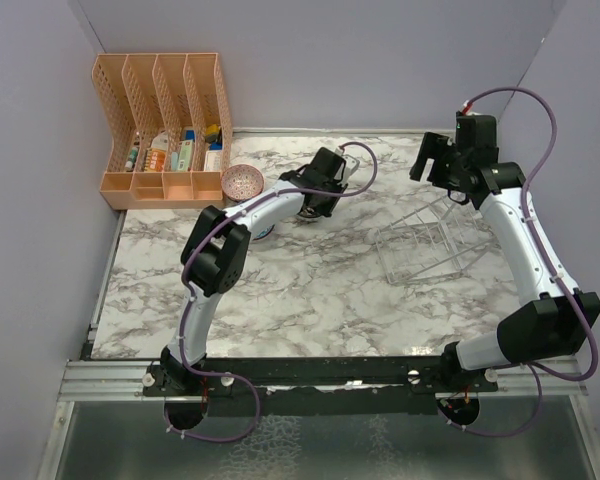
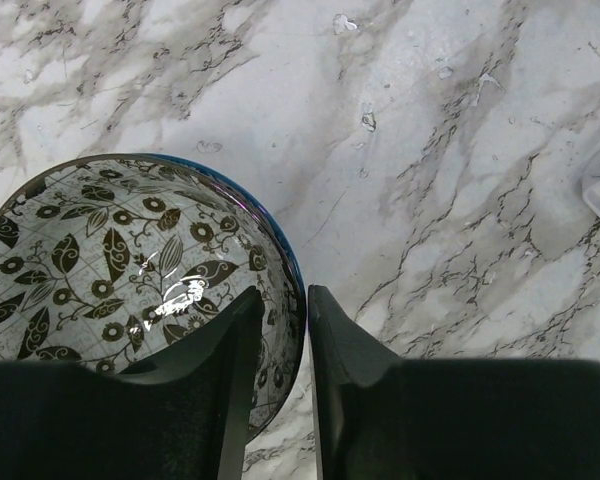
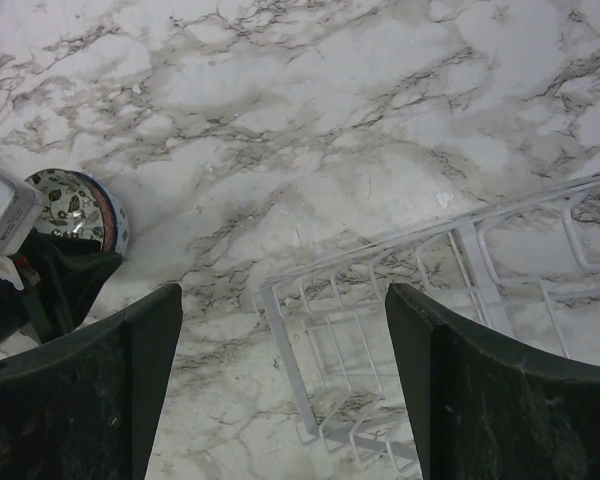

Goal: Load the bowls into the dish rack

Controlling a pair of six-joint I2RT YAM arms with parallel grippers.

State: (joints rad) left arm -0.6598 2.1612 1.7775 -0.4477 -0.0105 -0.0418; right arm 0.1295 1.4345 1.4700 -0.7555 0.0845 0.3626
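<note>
Bowl (image 2: 110,250) — black leaves on white, blue rim; table (image 2: 430,150) — grey-veined white marble.

Top external: high over 6 o'clock edge, looks down on whole table (image 1: 310,290). Wrist views: close, downward. Right wrist shares black-white bowl (image 3: 75,200), at 9 o'clock, with left wrist

Your left wrist view cuts the grey-black-white bowl (image 2: 110,250) at its left edge; the left gripper (image 2: 285,295) hides the near rim. The right wrist view's right edge cuts the dish rack (image 3: 477,262).
</note>
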